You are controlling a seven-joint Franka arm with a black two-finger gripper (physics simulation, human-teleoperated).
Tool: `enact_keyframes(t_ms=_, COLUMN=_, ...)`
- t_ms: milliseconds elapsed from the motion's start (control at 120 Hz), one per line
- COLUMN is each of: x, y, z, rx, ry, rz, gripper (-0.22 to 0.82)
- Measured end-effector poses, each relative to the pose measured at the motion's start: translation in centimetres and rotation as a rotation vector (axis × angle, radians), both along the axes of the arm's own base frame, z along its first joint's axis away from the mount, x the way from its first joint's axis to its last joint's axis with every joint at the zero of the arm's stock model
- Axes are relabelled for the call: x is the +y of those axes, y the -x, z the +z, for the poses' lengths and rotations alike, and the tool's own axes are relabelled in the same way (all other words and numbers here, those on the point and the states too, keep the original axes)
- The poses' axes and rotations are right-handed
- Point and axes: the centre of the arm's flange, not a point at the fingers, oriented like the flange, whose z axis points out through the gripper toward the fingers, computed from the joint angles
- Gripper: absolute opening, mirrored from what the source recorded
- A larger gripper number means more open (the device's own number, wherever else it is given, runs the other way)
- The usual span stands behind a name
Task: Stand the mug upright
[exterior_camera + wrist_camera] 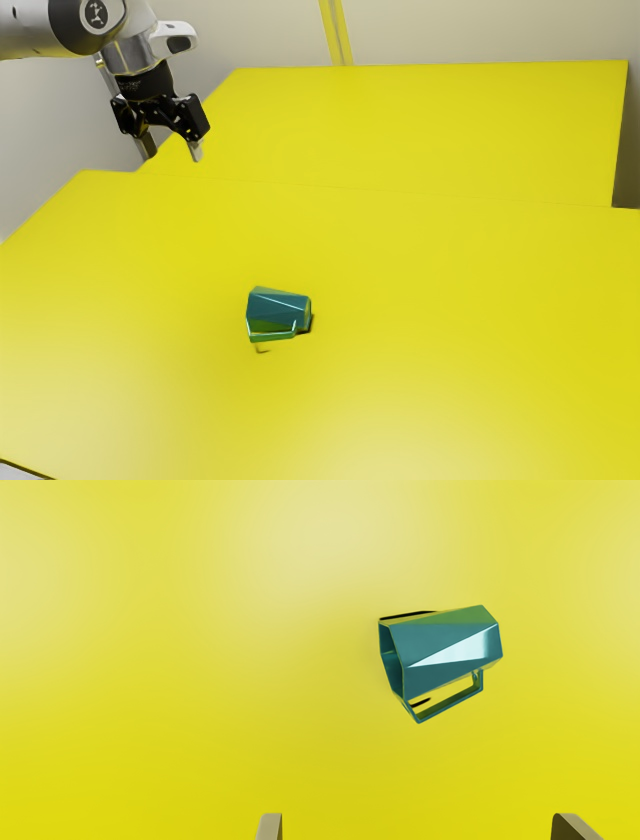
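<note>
On yellow table (420, 400), we count one mug (445, 645), teal, faceted, tipped sideways; exterior view, eleven o'clock from it: one gripper (174, 156), two fingers wide apart, empty.

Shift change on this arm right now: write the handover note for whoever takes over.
Claw: open and empty, raised, well away from the mug.
Mug: teal, on its side on the yellow table, handle on the side nearer the fingertips in the wrist view.
Done: nothing toward standing it up.
Left: approach, grasp, turn it upright, set it on its base, release.
</note>
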Motion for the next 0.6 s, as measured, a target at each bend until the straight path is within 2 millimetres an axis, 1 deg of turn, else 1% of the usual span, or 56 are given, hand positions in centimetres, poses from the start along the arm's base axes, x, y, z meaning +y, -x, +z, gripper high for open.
enact_keyframes(t_ms=183, x=0.2, y=0.0, z=-0.1, rx=0.001, ry=0.004, rz=0.004, gripper=0.58)
enact_keyframes(t_ms=267, x=0.2, y=0.0, z=-0.8, rx=0.01, ry=0.018, rz=0.0, gripper=0.58)
enact_keyframes(t_ms=433, x=0.0, y=-0.3, z=-4.9, rx=0.03, ry=0.114, rz=-0.022, gripper=0.58)
enact_keyframes(t_ms=525, x=0.1, y=-0.3, z=-8.2, rx=0.039, ry=0.199, rz=-0.025, gripper=0.58)
enact_keyframes(t_ms=600, x=0.9, y=-0.2, z=-10.7, rx=0.036, ry=0.27, rz=-0.013, gripper=0.58)
